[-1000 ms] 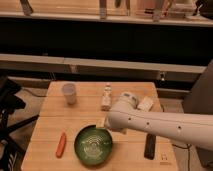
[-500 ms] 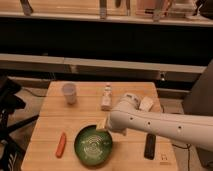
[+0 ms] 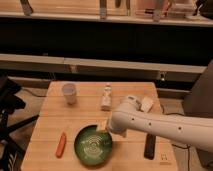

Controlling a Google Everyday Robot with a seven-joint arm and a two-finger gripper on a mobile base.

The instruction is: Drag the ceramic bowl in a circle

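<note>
Claw (image 3: 103, 126) at the far rim of the ceramic bowl (image 3: 91, 148) on the worktop (image 3: 44, 120) — clamped or not, cannot tell; next, a firm hold on the rim.

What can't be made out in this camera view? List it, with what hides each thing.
- Gripper: at the ceramic bowl's upper-right rim, mostly covered by the arm's wrist; whether it touches the rim cannot be told.
- Arm: cut off by the right edge of the camera view.
- Black object: upper end hidden behind the arm; what it is cannot be told.
</note>
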